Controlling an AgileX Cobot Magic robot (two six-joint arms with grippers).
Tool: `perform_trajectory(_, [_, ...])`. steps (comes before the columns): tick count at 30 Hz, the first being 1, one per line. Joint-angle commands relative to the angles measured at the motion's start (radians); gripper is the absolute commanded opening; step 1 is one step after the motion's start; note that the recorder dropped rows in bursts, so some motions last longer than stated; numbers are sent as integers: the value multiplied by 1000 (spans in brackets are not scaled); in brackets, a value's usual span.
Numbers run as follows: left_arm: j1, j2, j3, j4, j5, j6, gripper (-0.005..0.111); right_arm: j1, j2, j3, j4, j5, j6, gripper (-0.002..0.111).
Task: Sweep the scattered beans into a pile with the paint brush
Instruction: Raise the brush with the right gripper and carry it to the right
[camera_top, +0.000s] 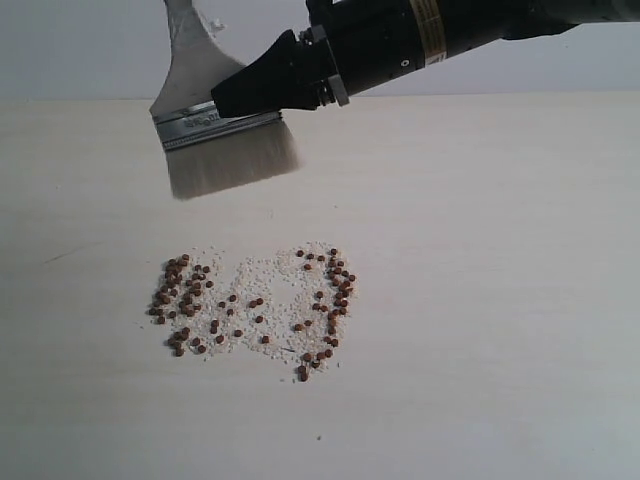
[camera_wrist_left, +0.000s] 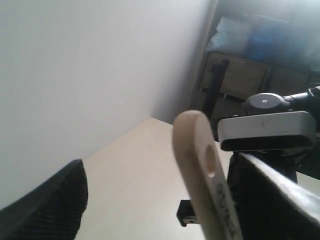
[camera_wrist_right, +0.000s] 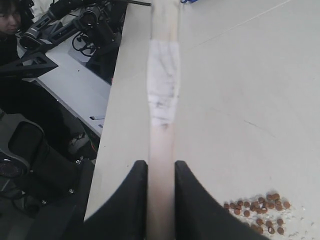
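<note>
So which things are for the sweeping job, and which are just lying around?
For the job: beans; brush; right gripper, holding the brush.
Just lying about: white grains among the beans; black gear beside the table.

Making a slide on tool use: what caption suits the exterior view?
Right gripper holds the paint brush, bristles down, apart from the scattered beans and whitish grains.
</note>
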Motion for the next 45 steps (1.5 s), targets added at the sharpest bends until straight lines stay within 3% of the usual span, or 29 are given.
perform_trajectory(1, [-48, -2, 4, -17, 4, -2, 75, 1, -3, -10, 17, -3, -10, 0])
perform_trajectory(4, [-57, -2, 4, -17, 4, -2, 61, 1, -3, -10, 17, -3, -5, 0])
perform_trajectory(6, [-57, -2, 4, -17, 4, -9, 45, 1, -3, -10, 17, -3, -5, 0])
perform_trajectory(10, [-57, -2, 4, -17, 4, -25, 0, 1, -3, -10, 17, -3, -5, 0])
perform_trajectory(18, [-57, -2, 4, -17, 4, -3, 0, 1, -3, -10, 26, -3, -39, 1])
perform_trajectory(21, [-59, -2, 4, -5, 4, -12, 0, 1, -3, -10, 63, -3, -57, 12])
perform_trajectory(26, [-59, -2, 4, -3, 4, -34, 0, 1, -3, -34, 87, -3, -57, 40])
perform_trajectory(30, [-70, -2, 4, 6, 4, -33, 0, 1, -3, -60, 89, -3, -57, 53])
perform_trajectory(45, [-115, -2, 4, 16, 4, -39, 0, 1, -3, -83, 277, -3, -208, 54])
